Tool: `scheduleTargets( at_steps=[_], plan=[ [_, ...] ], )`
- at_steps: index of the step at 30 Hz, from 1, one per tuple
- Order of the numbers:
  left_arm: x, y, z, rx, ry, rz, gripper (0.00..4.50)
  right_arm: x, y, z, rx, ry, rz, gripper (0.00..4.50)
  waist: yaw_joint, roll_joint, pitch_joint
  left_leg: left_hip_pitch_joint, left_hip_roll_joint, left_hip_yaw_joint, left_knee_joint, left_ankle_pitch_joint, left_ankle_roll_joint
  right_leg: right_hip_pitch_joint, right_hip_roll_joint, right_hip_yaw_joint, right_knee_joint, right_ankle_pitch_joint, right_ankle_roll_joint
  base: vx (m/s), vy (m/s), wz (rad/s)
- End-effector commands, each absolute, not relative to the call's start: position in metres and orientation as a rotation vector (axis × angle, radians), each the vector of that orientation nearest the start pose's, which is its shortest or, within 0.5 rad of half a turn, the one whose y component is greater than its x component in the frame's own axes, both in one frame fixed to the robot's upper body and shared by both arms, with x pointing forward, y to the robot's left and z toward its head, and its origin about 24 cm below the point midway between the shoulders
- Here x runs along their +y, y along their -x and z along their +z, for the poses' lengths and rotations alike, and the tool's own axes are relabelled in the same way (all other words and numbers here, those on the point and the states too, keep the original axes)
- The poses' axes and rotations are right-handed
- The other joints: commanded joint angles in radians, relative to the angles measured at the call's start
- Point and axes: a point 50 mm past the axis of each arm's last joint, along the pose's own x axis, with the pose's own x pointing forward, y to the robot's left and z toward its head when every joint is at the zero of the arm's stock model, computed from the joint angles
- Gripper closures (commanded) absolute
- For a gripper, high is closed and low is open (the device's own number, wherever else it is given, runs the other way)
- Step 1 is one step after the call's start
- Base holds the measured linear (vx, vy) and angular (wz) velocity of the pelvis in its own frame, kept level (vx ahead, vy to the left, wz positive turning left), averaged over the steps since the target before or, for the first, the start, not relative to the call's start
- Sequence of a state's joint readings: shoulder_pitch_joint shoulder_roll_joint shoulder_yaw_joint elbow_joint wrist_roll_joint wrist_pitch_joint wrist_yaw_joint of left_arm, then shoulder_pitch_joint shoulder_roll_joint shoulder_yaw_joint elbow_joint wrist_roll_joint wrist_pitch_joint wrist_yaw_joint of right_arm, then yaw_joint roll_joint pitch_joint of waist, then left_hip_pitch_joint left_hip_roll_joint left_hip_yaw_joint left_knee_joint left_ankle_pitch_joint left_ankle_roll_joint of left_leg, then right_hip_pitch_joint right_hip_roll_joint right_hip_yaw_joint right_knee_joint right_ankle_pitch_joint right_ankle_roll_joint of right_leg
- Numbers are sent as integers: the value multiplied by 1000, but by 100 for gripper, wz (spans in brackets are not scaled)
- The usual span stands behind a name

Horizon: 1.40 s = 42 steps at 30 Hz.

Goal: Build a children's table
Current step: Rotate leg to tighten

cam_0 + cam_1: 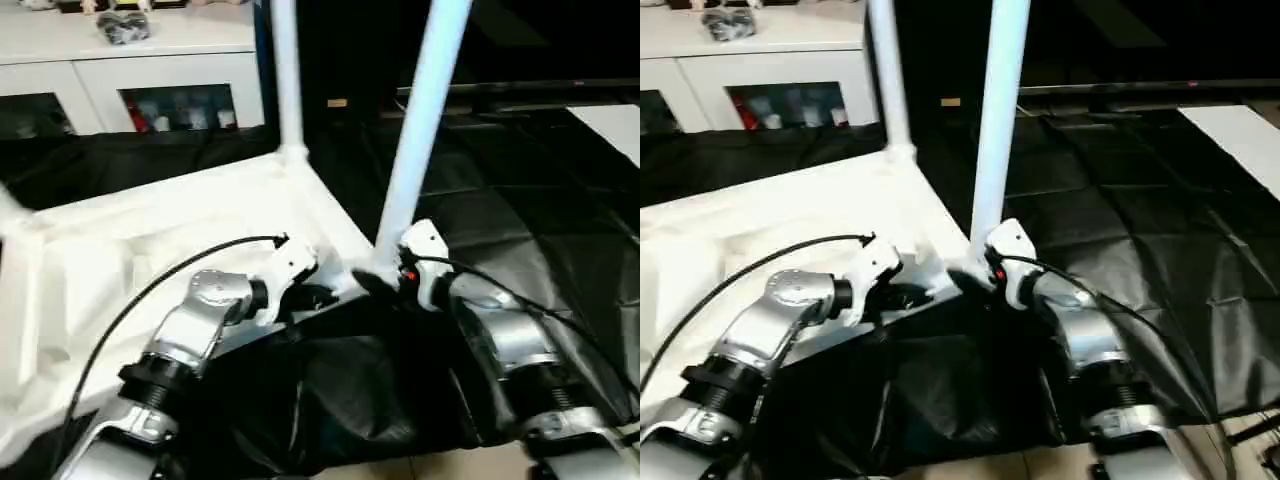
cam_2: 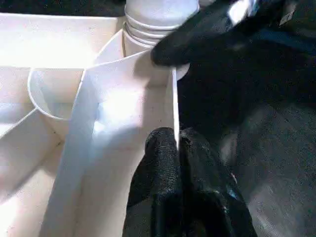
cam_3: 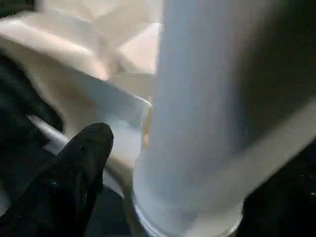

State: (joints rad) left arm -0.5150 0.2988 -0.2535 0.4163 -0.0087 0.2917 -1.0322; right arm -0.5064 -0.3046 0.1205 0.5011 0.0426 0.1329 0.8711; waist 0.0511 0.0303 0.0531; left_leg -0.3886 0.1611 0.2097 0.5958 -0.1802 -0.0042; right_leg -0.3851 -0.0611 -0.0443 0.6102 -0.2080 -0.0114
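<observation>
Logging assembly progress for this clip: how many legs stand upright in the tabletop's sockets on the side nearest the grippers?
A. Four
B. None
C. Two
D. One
C. Two white legs rise from that side of the upturned tabletop: the far leg at its back corner and the near leg at the corner by the right gripper.

My black fingers (image 2: pixel 170 187) pinch a white tabletop (image 1: pixel 120 250); beside them, white legs (image 1: pixel 420 130) rise over the black drape (image 1: pixel 520 210), and my forearms (image 1: pixel 195 325) are silver.
</observation>
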Motion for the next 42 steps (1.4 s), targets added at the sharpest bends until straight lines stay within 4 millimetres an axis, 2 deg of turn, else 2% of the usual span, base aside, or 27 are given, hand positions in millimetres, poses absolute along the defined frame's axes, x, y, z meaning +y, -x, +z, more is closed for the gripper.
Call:
scheduleTargets(
  at_steps=[1, 2, 3, 8, 10, 13, 17, 18, 25, 33, 35, 38, 40, 41, 42],
  plan=[
    [110, -308, 60, 383, -297, -1247, 450, -141, -320, 61, 253, 252, 1015, 36, 2, -8, -59, 27, 83, -42, -72, -206, 44, 34, -94, 50, -73, -141, -247, 0, 0, 0],
    [111, -307, 60, 385, -297, -1249, 450, -142, -319, 62, 256, 255, 1026, 36, 3, -7, -59, 27, 83, -42, -72, -205, 44, 33, -95, 50, -72, -140, -247, 0, 0, 0],
    [118, -305, 59, 396, -302, -1264, 450, -148, -312, 61, 299, 289, 1117, 36, 7, -9, -61, 28, 82, -41, -69, -195, 49, 34, -95, 50, -72, -132, -251, 0, 0, 0],
    [123, -303, 59, 411, -301, -1288, 450, -149, -307, 60, 316, 301, 1161, 50, 11, -9, -61, 27, 82, -40, -69, -180, 57, 32, -93, 49, -69, -119, -256, 0, 0, 0],
    [125, -302, 59, 417, -301, -1297, 450, -149, -306, 60, 323, 306, 1174, 78, 11, -9, -60, 28, 82, -41, -70, -194, 50, 32, -94, 48, -71, -144, -256, 0, 0, 0],
    [128, -300, 59, 429, -303, -1315, 450, -148, -304, 58, 340, 321, 1190, 89, 10, -9, -60, 28, 82, -41, -70, -198, 43, 31, -94, 49, -72, -157, -252, 0, 0, 0],
    [129, -300, 60, 431, -304, -1318, 450, -148, -304, 57, 345, 322, 1195, 131, 9, -9, -61, 28, 81, -41, -69, -191, 43, 32, -93, 49, -70, -141, -255, 0, 0, 0],
    [130, -300, 60, 434, -304, -1319, 450, -148, -303, 55, 351, 326, 1196, 135, 11, -4, -61, 29, 81, -42, -69, -191, 42, 32, -94, 49, -70, -139, -256, 0, 0, 0],
    [130, -299, 59, 437, -301, -1319, 450, -145, -299, 50, 369, 337, 1210, 195, 10, -6, -62, 28, 81, -41, -68, -188, 44, 33, -93, 48, -69, -125, -259, 0, 0, 0],
    [123, -299, 56, 426, -280, -1300, 450, -138, -289, 38, 389, 254, 1224, 216, 12, -7, -60, 30, 82, -42, -70, -203, 39, 34, -94, 49, -72, -142, -255, 0, 0, 0],
    [114, -301, 55, 413, -265, -1267, 450, -133, -288, 33, 395, 230, 1189, 224, 10, -6, -58, 34, 83, -43, -73, -232, 29, 29, -92, 49, -76, -179, -250, 0, 0, 0],
    [104, -309, 56, 388, -257, -1189, 450, -123, -297, 28, 374, 212, 1045, 238, 6, -8, -55, 37, 81, -44, -77, -270, 1, 25, -94, 51, -81, -241, -240, 0, 0, 0],
    [97, -312, 57, 381, -250, -1163, 450, -118, -302, 25, 379, 183, 955, 241, 2, -7, -52, 42, 79, -50, -79, -326, -27, 22, -99, 52, -93, -356, -210, 0, 0, 0],
    [90, -316, 58, 372, -242, -1125, 450, -112, -308, 23, 385, 146, 872, 243, -1, -9, -50, 41, 78, -50, -80, -334, -30, 20, -98, 52, -95, -373, -201, 0, 0, 0],
    [82, -319, 59, 363, -232, -1093, 450, -105, -312, 21, 392, 111, 797, 245, -8, -5, -48, 47, 77, -56, -83, -377, -53, 12, -97, 51, -100, -435, -180, 0, 0, 0]
  ],
)
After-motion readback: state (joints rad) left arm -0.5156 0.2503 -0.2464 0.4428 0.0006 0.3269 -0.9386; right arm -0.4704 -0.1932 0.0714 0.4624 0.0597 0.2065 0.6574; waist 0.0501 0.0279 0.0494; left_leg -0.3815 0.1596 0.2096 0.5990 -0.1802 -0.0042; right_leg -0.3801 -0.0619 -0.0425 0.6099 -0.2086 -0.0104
